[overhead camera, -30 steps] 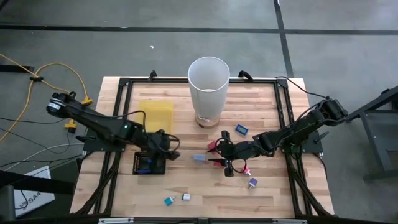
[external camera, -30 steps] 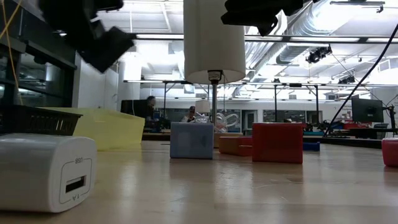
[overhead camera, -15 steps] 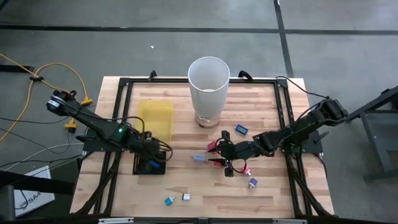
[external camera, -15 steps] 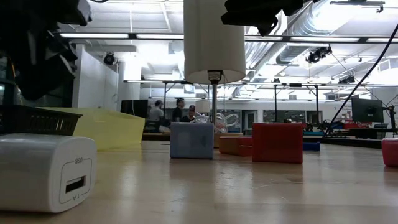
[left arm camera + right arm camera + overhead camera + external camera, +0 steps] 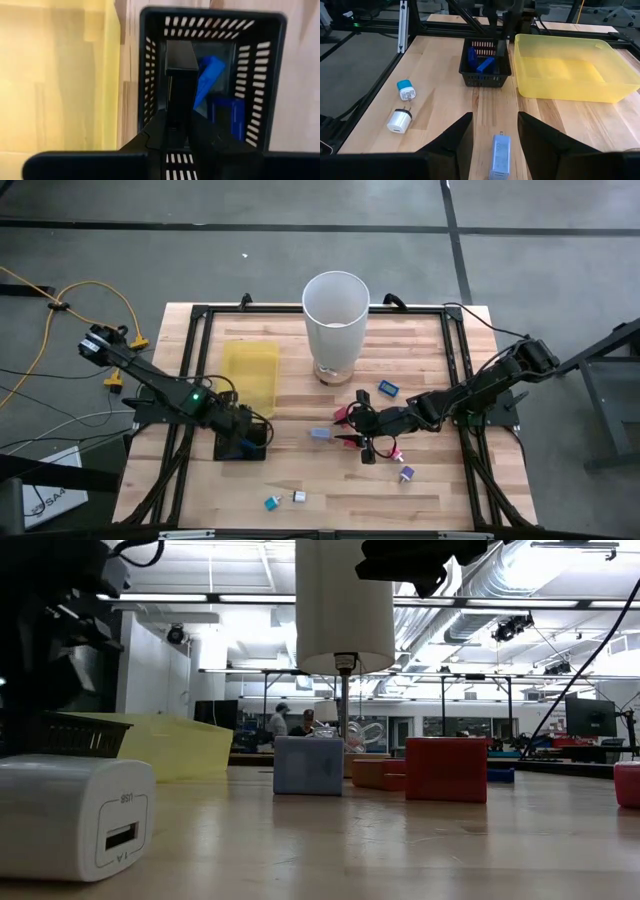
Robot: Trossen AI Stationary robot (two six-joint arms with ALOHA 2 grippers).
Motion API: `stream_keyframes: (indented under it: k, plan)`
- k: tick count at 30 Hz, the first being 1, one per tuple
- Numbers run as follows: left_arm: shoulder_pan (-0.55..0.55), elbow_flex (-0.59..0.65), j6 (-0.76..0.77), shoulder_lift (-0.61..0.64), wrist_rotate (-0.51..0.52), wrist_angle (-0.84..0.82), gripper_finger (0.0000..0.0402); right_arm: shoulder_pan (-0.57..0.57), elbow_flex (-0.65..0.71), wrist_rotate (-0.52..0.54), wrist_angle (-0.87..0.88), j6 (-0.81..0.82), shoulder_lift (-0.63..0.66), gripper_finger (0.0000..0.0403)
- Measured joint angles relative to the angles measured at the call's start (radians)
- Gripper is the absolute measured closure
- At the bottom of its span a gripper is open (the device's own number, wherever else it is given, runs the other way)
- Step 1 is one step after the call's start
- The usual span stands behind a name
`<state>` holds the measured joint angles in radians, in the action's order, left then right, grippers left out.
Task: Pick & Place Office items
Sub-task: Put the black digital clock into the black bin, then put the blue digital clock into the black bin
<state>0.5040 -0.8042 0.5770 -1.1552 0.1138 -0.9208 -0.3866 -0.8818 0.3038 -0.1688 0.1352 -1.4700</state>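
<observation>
Near the table's front edge, a teal-capped charger [image 5: 270, 502] and a rounded white charger [image 5: 298, 497] lie unsorted on the pale wood table [image 5: 300, 470], with a purple-topped piece [image 5: 406, 474] to their right. Farther in, the left gripper [image 5: 236, 428] hangs over the black mesh tray [image 5: 240, 450], its fingers closed on a dark piece above glossy blue items [image 5: 225, 107] already lying inside. At mid-table the right gripper [image 5: 352, 430] hovers with its fingers partly open and empty, a boxy light-blue charger [image 5: 499, 150] lying between and just ahead of them; a pink piece [image 5: 397, 454] and a blue block [image 5: 388, 388] wait nearby. Beyond stand the translucent yellow tray [image 5: 250, 370], apparently empty, and a lamp with a tall, smooth white shade [image 5: 335, 320]. By this count, sorting looks barely begun: at least two pieces are trayed, and most remain scattered.
</observation>
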Motion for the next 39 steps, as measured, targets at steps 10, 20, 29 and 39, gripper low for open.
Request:
stream_keyframes:
  k: [10, 20, 29, 39]
  plan:
    - [0.014, 0.002, 0.0, -0.093, 0.026, -0.015, 0.0354, 0.0, 0.0, 0.0, 0.0, 0.0, 0.0, 0.0263]
    - [0.014, 0.003, 0.013, -0.124, 0.028, -0.019, 0.0332, 0.0, 0.0, 0.0, 0.0, 0.0, 0.0, 0.0263]
    - [0.014, 0.003, 0.026, -0.124, 0.029, -0.018, 0.0316, 0.0, 0.0, 0.0, 0.0, 0.0, 0.0, 0.0263]
    - [0.014, 0.003, 0.026, -0.124, 0.029, -0.018, 0.0314, 0.0, 0.0, 0.0, 0.0, 0.0, 0.0, 0.0263]
